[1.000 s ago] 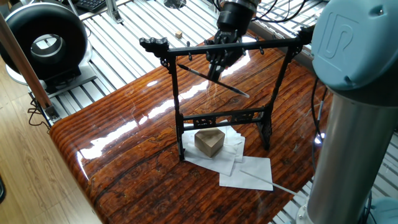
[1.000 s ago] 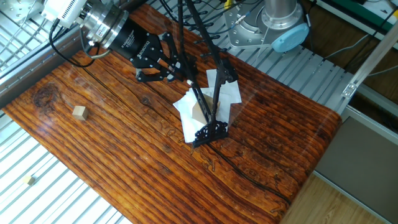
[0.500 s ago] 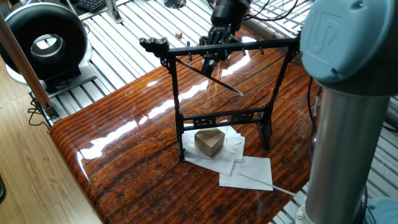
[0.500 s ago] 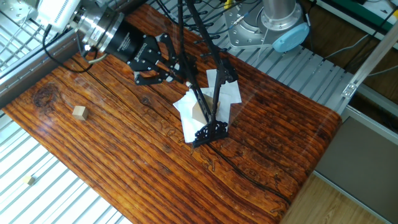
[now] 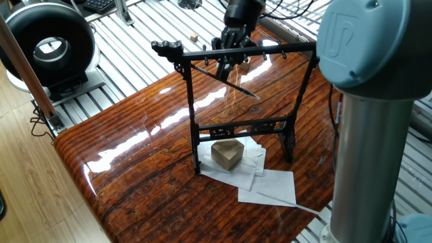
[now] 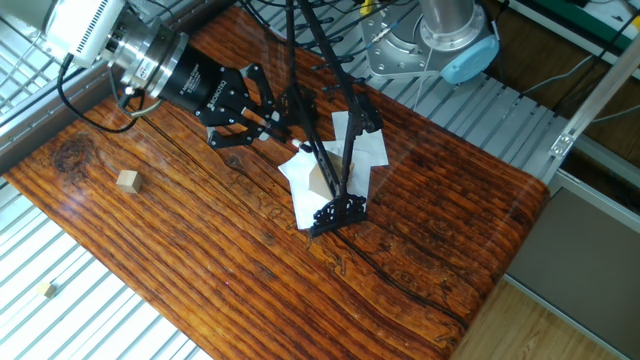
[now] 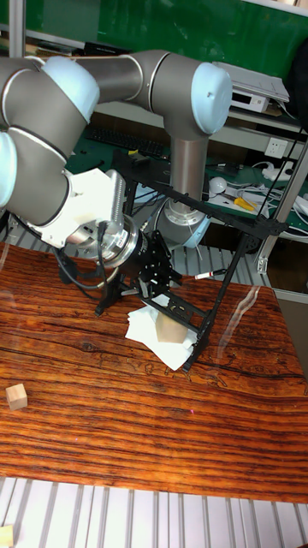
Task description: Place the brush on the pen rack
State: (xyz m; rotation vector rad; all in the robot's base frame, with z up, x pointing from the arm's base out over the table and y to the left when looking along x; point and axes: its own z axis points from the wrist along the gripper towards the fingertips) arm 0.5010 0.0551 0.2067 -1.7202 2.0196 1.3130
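The pen rack [image 5: 270, 48] is a tall black frame standing on the wooden table; it also shows in the other fixed view [image 6: 335, 170] and the tall view [image 7: 214, 205]. The brush [image 5: 243, 90] is a thin dark shaft that hangs tilted in the air just below the top crossbar, its lower end pointing right. My gripper [image 5: 226, 75] reaches in from behind the rack at crossbar height, and its fingers appear shut on the brush's shaft. From the other side the gripper [image 6: 280, 112] sits just left of the rack's uprights. The brush is just visible there, at the fingertips.
A wooden block [image 5: 227, 154] lies on white papers [image 5: 270, 185] between the rack's feet, with a pale thin rod [image 5: 290, 200] from the arm's base showing in front of the paper. A small wooden cube [image 6: 126, 180] sits apart on the table. The arm's grey column [image 5: 368, 135] stands at the right.
My gripper has drawn back from the rack, up and left in one fixed view. The brush's lower end has shifted slightly the same way.
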